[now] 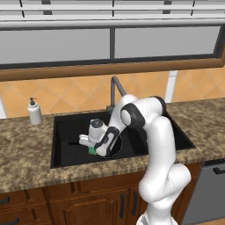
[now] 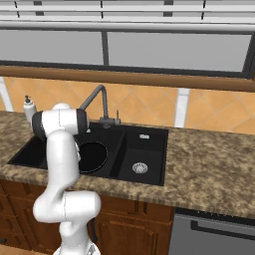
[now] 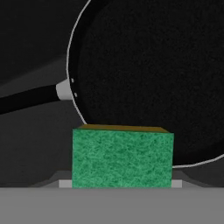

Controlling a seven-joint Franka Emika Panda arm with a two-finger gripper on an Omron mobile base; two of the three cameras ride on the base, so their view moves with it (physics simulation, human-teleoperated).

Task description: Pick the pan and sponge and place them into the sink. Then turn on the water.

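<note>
The sponge (image 3: pixel 122 156) — a green block with a yellowish layer on its far face — sits clamped between the jaws of the gripper (image 1: pixel 93 148), low inside the large basin of the black sink (image 1: pixel 61 125). Just beyond it lies the pan (image 3: pixel 153 78), round and black, handle out to one side — its rim near the sponge's edge, bare basin floor beside the handle.

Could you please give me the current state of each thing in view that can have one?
Pan: lying flat in the large basin of the sink.
Sponge: between the gripper fingers, low over the basin beside the pan.
Gripper: closed on the sponge.
Faucet: no water running.
</note>
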